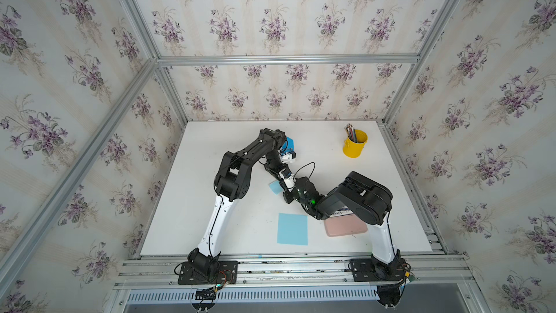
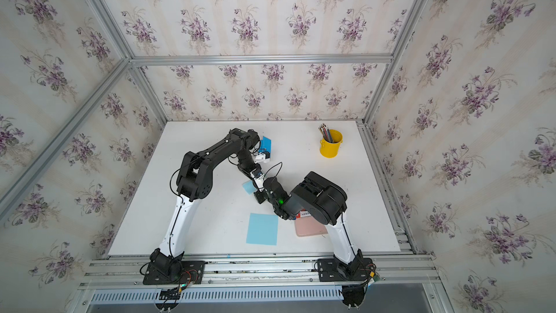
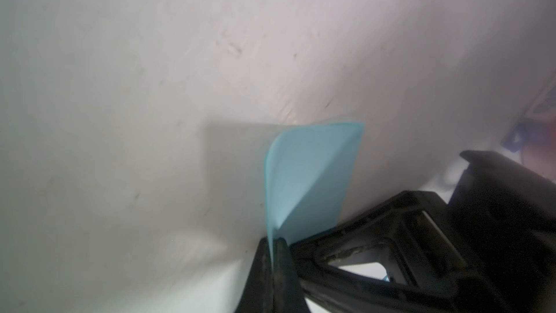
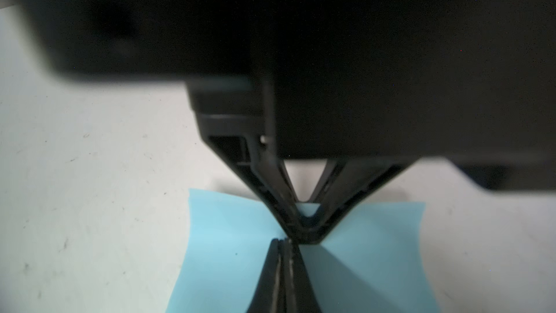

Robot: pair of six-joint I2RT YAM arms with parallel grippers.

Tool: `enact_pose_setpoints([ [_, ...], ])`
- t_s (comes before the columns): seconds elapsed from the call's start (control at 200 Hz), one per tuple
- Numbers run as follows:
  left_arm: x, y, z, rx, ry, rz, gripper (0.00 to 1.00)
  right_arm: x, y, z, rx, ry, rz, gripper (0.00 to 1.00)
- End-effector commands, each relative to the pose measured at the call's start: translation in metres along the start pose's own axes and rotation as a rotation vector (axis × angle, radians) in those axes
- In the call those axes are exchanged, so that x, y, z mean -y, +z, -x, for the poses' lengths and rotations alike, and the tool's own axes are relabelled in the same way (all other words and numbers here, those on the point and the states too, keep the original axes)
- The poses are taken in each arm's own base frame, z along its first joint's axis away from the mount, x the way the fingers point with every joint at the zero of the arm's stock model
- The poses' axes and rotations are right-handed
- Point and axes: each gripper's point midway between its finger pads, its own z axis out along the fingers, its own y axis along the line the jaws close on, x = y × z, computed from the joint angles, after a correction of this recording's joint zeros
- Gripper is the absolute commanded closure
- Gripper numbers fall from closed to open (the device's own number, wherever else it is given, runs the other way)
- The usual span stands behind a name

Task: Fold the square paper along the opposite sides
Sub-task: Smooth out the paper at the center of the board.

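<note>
Left claw (image 3: 274,241) clamped on edge of square paper (image 3: 310,176); right claw (image 4: 284,240) shut, tips set at same sheet, pinch not confirmed. Paper seen curled at mid-bench (image 1: 246,236); opposite sides not yet matched, crease judged left to press.

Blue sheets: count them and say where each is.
2. A flat sheet near the table's front edge; a held sheet mid-table, pinched by the left hand and right hand. A darker blue thing behind the left arm may be more.
</note>
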Motion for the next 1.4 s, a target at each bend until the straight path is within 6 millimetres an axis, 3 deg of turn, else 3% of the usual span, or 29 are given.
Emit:
enact_pose_setpoints([
  [0.0, -0.022, 0.008, -0.010, -0.059, -0.017, 0.109, 1.00, 0.010, -0.001, -0.023, -0.094, -0.020, -0.055, 0.97],
  [0.47, -0.030, 0.008, -0.006, -0.054, -0.030, 0.132, 1.00, 0.004, -0.034, -0.030, -0.099, -0.027, -0.056, 0.98],
  [0.629, -0.027, 0.009, -0.003, -0.041, -0.026, 0.112, 1.00, -0.006, -0.047, 0.010, 0.089, -0.091, 0.003, 0.97],
  [0.714, -0.026, 0.009, -0.003, -0.041, -0.023, 0.105, 1.00, -0.014, -0.042, 0.033, 0.159, -0.113, 0.038, 0.97],
  [0.814, -0.026, 0.008, -0.004, -0.042, -0.023, 0.105, 1.00, -0.023, -0.035, 0.043, 0.189, -0.111, 0.084, 0.96],
  [1.044, -0.026, 0.008, -0.003, -0.040, -0.022, 0.109, 1.00, -0.028, -0.020, 0.028, 0.150, -0.099, 0.109, 0.96],
  [1.399, -0.029, 0.007, -0.003, -0.043, -0.021, 0.122, 1.00, -0.030, -0.005, -0.011, 0.019, -0.108, 0.105, 0.97],
])
